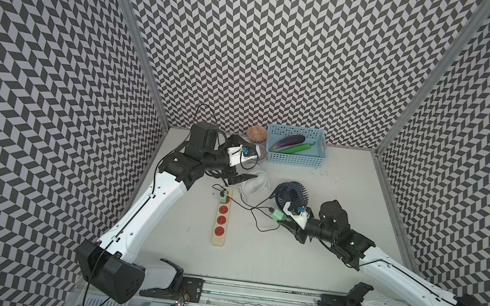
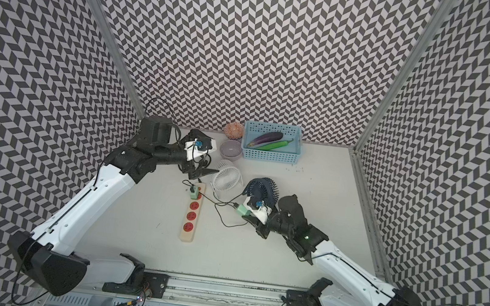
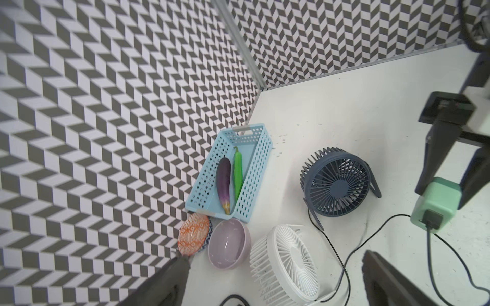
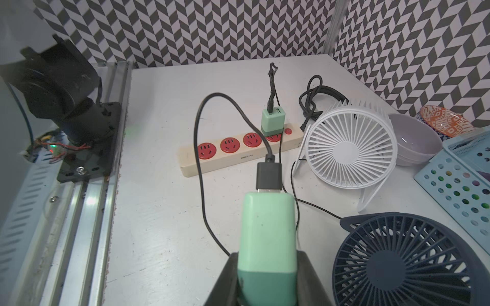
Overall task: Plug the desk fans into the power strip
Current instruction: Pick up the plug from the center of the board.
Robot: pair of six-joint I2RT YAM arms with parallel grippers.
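On the pale worktop [image 1: 287,260], the long cream-beige plastic power strip [image 1: 219,240] lies with its long axis running 12 to 6 o'clock in both top views, at about 9 o'clock from the right jaws. Those are clamped on a mint-green boxy plug adapter [image 4: 266,233] trailing a black cable [image 4: 201,159]. The left jaws stand wide apart and empty near the strip's 12 o'clock end: nearer it, yet holding nothing. The plug probably has to travel toward 9 o'clock.

Counted: one strip; four round red sockets [image 4: 229,145], three free and one filled by a second mint-green adapter [image 4: 273,120]; two desk fans, a white one [image 1: 254,183] and a navy one [image 1: 291,195].
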